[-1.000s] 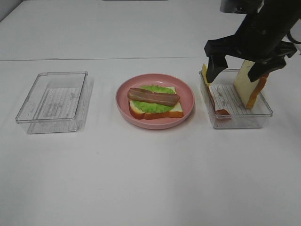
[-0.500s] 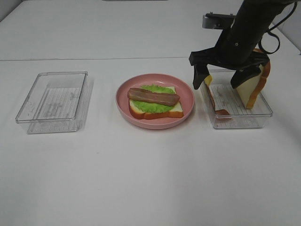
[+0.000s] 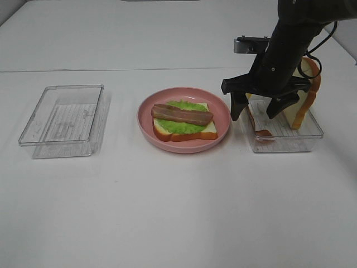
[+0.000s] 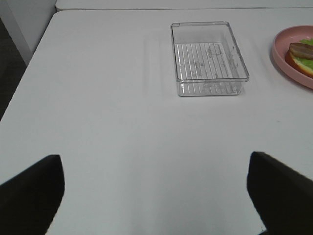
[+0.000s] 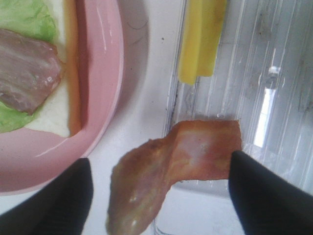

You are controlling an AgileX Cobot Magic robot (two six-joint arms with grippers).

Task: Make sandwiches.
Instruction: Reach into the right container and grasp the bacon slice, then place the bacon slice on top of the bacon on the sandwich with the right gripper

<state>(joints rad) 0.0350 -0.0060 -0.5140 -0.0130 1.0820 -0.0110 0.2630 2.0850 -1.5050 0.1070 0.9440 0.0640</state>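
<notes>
We see the right gripper (image 3: 254,115) spread astride a bacon strip (image 5: 171,166), three o'clock of the plate (image 3: 144,124); left gripper (image 4: 156,196) spread.

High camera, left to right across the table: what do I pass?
Left tray → plate with the half-built sandwich on it → right tray, with a bread slice leaning at its right end.

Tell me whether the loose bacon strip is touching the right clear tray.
Touching. The right wrist view shows the bacon strip draped over the tray wall, lying on it.
</notes>
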